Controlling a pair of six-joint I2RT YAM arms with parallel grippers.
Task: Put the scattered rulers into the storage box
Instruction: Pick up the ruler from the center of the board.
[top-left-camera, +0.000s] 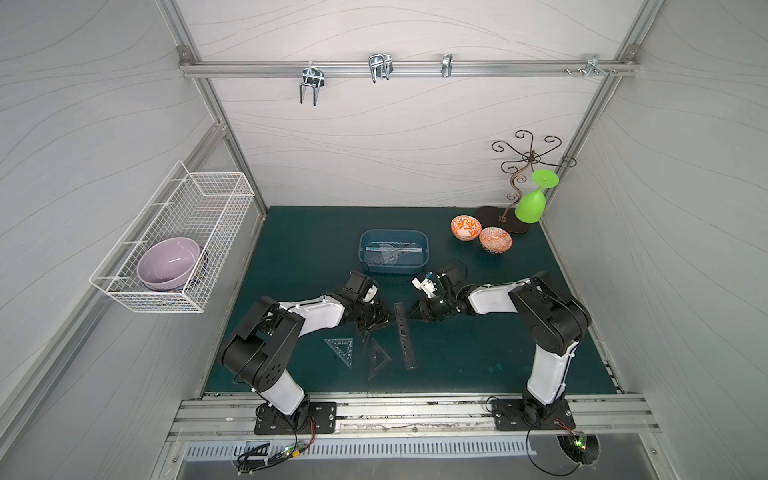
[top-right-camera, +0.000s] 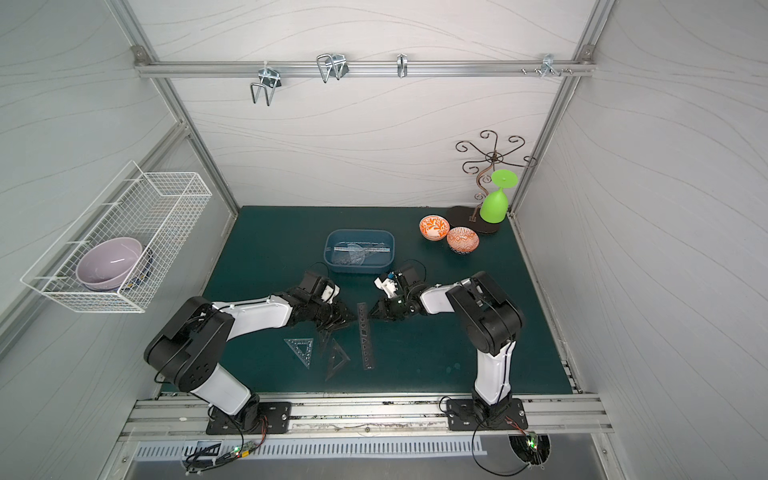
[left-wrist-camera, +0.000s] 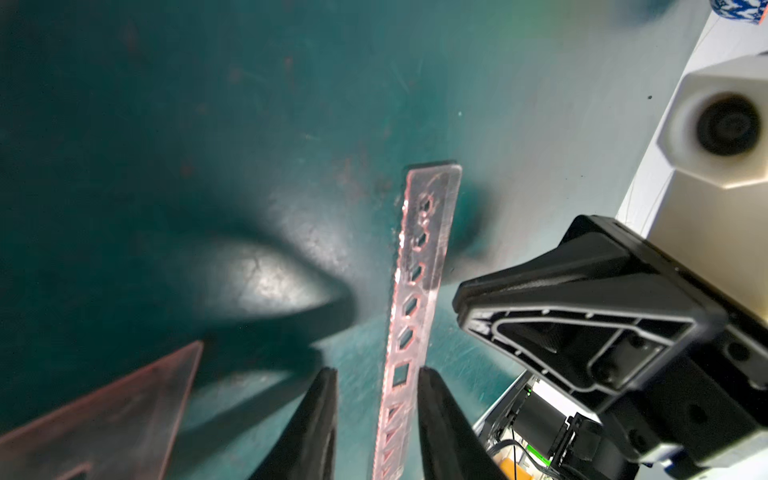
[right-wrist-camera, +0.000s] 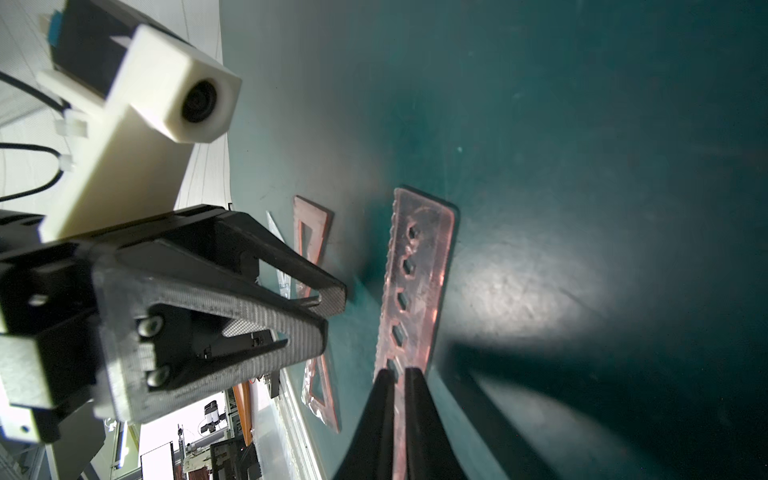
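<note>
Dk green surface (top-left-camera: 478, 353). Storage box (top-left-camera: 390, 268) sits mid-far and already holds the clear straightedge (top-left-camera: 411, 248) + half-circle protractor (top-left-camera: 388, 254), lying flat inside.

Four rulers out on the mat, front-centre, well short of the box:
- long dark stencil strip (top-left-camera: 404, 336), running front-to-back
- bluish triangle (top-left-camera: 341, 349), to the strip's L
- smoky triangle (top-left-camera: 379, 359), btwn those two
- second smoky triangle (top-left-camera: 365, 332), partly hidden by L pincer (left-wrist-camera: 376, 374)

L pincer: open. L wrist view looks down btwn its fingers onto the strip, w/ mat showing on one side. R wrist view puts its tips just beside the strip's edge, not around it.

R pincer (right-wrist-camera: 399, 372): closed to a sliver, nothing clamped. Tips sit over the strip nr its far end, and the strip is wider than the gap. Contact w/ strip: can't tell.

In both top views the pincers face each other across the strip's far end.

Far R corner: two orange bowls (top-left-camera: 466, 227), green glass (top-left-camera: 531, 204) upside down on wire stand (top-left-camera: 494, 216). L wall: white wire basket (top-left-camera: 178, 216) w/ lilac bowl (top-left-camera: 168, 262).
</note>
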